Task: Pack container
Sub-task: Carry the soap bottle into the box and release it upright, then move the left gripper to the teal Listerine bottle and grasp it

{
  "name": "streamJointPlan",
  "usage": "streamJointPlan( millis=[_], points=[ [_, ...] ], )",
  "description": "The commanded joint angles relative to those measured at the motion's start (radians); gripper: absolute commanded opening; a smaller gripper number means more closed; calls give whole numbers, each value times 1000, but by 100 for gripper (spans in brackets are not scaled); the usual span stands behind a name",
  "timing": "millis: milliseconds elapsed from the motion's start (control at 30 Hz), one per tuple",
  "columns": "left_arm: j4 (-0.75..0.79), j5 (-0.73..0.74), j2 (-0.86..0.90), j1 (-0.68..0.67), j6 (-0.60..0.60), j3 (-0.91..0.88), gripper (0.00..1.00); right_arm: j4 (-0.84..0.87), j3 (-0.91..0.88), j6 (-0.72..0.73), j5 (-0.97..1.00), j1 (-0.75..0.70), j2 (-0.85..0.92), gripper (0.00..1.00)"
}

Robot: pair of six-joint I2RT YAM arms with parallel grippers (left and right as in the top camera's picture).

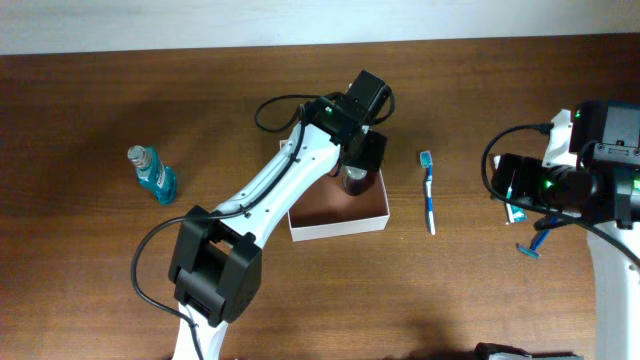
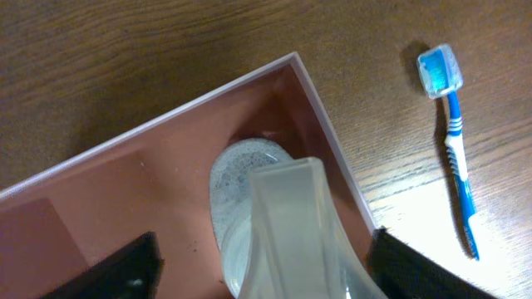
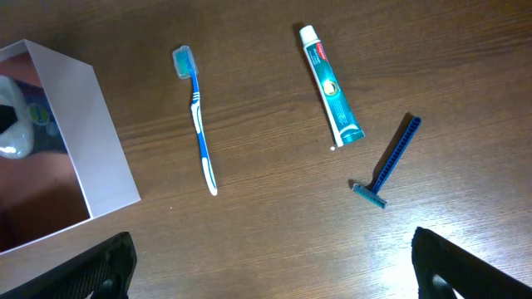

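The container [image 1: 340, 228] is a shallow white-walled box with a reddish-brown inside at mid-table. It also shows in the left wrist view [image 2: 166, 112] and the right wrist view [image 3: 91, 141]. A clear bottle [image 2: 291, 216] with a speckled grey end stands inside it at the far right corner [image 1: 355, 182]. My left gripper [image 2: 262, 270] hangs over that corner [image 1: 362, 160], open, its fingers either side of the bottle with a gap on the left. My right gripper [image 3: 270, 266] is open and empty above the table at the right [image 1: 505, 185].
A blue toothbrush [image 1: 428, 192] [image 2: 455, 141] [image 3: 198, 124] lies just right of the container. A toothpaste tube [image 3: 332, 87] and a blue razor [image 3: 391, 162] [image 1: 535, 245] lie near my right gripper. A blue mouthwash bottle [image 1: 152, 175] stands at the far left.
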Motion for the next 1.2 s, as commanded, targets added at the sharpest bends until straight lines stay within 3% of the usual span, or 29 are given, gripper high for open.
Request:
streamJointPlan(
  millis=[0,100,333,400,567,667,800,1167],
  points=[
    [-37,0,-1,-2,3,56,100,-1,18,0,-6,-4,-2,99],
    [-138,-28,-7,1,3,126,99,-1,18,-3,-6,-4,-2,98],
    [-472,-247,-154,56,4,425,99,0,18,-3,-6,-4,-1,99],
    [-508,-253,-210,118,18,429,99,0,18,-3,-6,-3,-1,99],
    [-662,-227,-236,421,18,416,99,-1,18,-3,-6,-3,-1,99],
    [-665,-207,-235,592,25,365,99,-1,18,-3,-6,-3,-1,98],
    [-619,-71,-235,761,171,269,99,0,18,-3,-6,-3,-1,99],
    [-323,3,-235,864,313,-145,99,0,18,-3,-10,-3,-1,99]
  ],
)
